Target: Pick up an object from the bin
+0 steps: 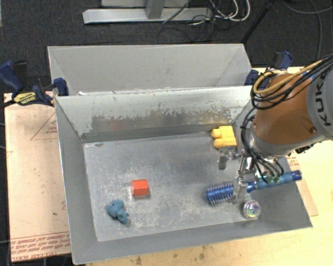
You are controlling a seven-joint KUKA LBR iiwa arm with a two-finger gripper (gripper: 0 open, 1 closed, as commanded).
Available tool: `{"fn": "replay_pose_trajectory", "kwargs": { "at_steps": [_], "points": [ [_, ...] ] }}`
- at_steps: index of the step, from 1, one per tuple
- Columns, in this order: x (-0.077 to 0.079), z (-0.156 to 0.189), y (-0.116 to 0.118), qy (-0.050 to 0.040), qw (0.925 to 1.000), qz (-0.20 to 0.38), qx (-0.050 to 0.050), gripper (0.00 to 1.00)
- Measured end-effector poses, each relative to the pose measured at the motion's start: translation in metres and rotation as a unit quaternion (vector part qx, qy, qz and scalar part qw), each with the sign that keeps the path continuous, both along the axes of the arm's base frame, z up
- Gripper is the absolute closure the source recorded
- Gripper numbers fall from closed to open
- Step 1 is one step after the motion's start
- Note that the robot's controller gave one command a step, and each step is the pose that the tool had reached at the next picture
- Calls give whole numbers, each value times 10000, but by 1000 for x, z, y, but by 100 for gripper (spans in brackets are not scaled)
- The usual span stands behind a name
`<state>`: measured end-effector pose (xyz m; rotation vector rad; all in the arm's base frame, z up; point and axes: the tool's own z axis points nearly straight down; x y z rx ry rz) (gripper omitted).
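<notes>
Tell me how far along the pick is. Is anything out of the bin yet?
Nothing looks lifted yet. The gripper sits low at the bin's right, beside a blue ribbed coil, between a yellow block and a shiny ball. Whether it grips anything I cannot tell. Lifting remains. The orange cube and blue-grey lump lie untouched at the left.

The arm [325, 100] bends down from the right; its orange cover [278, 124] sits just above the gripper [240, 181]; cables [276, 82] loop behind it.
</notes>
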<state>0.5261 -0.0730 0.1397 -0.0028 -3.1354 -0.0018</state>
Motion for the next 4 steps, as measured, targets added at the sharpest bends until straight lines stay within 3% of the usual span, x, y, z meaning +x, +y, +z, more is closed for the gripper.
{"fn": "replay_pose_trajectory", "kwargs": {
  "at_steps": [1,2,3,4],
  "points": [
    [-8,-73,-7,-9,9969,783,6,0],
    [-6,-70,-6,-35,9968,797,2,100],
    [-36,45,4,-66,9961,883,-8,100],
    [-10,147,-4,-55,9146,4042,1,100]
  ]
}}
